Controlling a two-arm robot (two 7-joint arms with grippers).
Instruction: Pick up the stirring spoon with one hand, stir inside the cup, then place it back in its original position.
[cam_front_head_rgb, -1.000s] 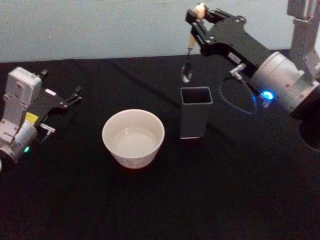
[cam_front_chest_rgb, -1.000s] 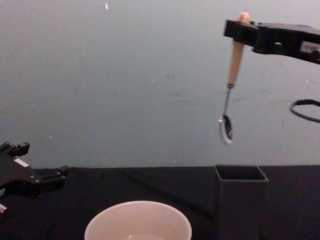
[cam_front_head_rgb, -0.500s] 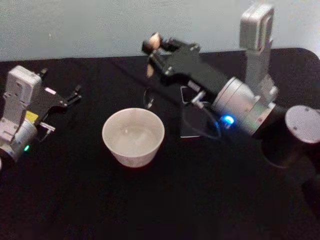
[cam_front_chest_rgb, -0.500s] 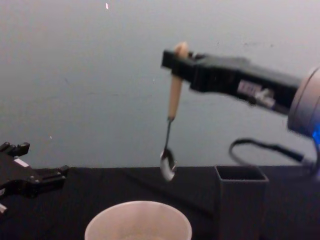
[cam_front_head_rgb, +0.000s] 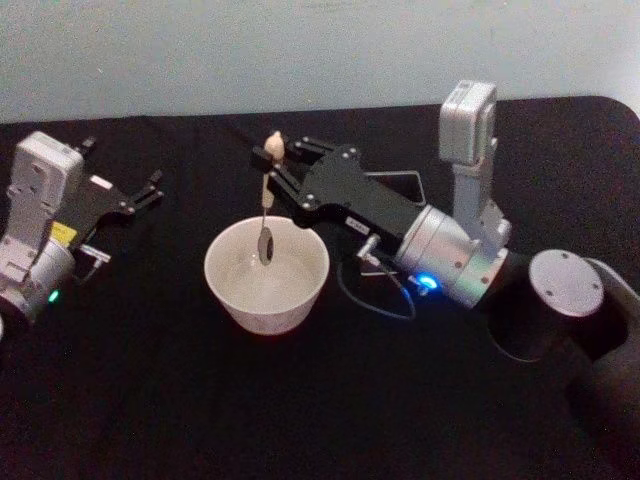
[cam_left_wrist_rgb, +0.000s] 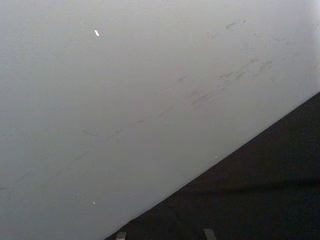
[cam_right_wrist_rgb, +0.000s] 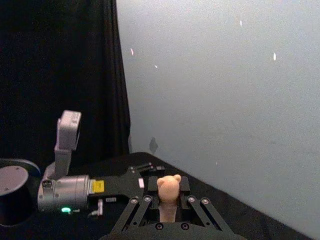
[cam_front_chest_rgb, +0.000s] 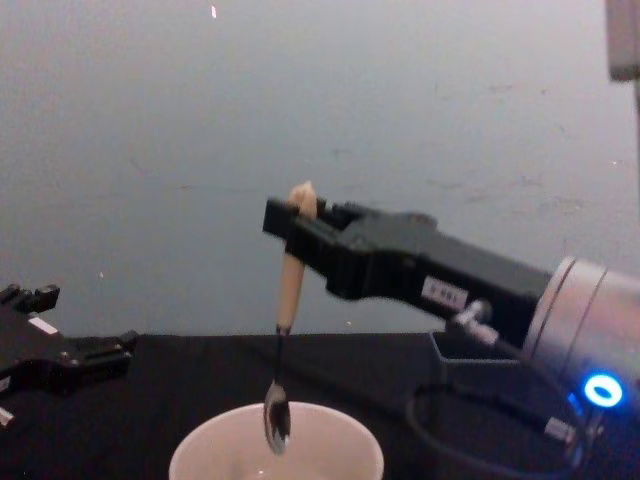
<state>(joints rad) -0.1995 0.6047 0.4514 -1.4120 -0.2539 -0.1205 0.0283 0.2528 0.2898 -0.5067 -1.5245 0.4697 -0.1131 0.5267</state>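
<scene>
Currently the right claw is closed on the beige handle of the stirring spoon, just below the knob. The spoon hangs upright with its metal bowl in the mouth of the cup, apparently at rim level. The cup stands on the black tabletop. The left claw rests at the left side, fingers apart.
</scene>
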